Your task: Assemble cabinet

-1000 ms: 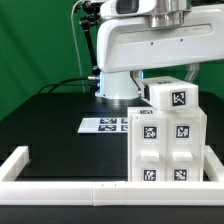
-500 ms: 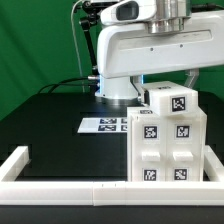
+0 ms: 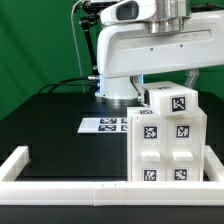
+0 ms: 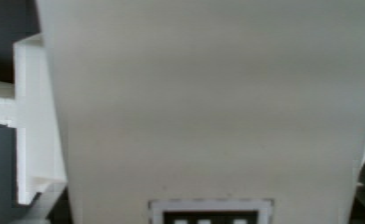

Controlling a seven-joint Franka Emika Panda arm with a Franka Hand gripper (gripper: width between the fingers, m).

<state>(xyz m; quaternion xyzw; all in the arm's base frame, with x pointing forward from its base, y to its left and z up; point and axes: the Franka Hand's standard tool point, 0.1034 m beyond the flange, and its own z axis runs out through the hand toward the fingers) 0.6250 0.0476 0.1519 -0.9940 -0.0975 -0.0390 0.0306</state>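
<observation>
1. Arm [image 3: 160, 60]: the large white link crosses the exterior view and hides part of the claw. One second ago the upper joint housing sat slightly higher in the exterior view. It matches its position of half a second ago.
2. Table [image 3: 60, 130]: a black surface below the claw, carrying all the parts.
3. Cabinet shell [image 3: 165, 150]: stands upright directly beneath the claw, with its tagged front toward the exterior camera. It has not moved across the three exterior pictures.
4. Border rail [image 3: 60, 185]: a low white rail below the claw and nearer the exterior camera than the claw. Unchanged.
5. Marker board [image 3: 103, 125]: lies flat on the table, well apart from the claw, toward the exterior view's left. Unchanged.
6. Drawer block [image 3: 160, 98]: sits immediately under the claw at the shell's top edge. In the wrist view its white face [image 4: 197, 100] fills nearly the whole picture. One second ago it was a little higher; for the last half second it has been stationary. Whether it rests on the shell or hangs just above it cannot be determined.
7. Claw: its fingers are only partly visible, but it is clamped on the block.
8. Assessment: the descent appears finished. The block is probably at or near its seat, so the next step is likely to be seating it or releasing it. Misalignment with the shell remains a risk.
</observation>
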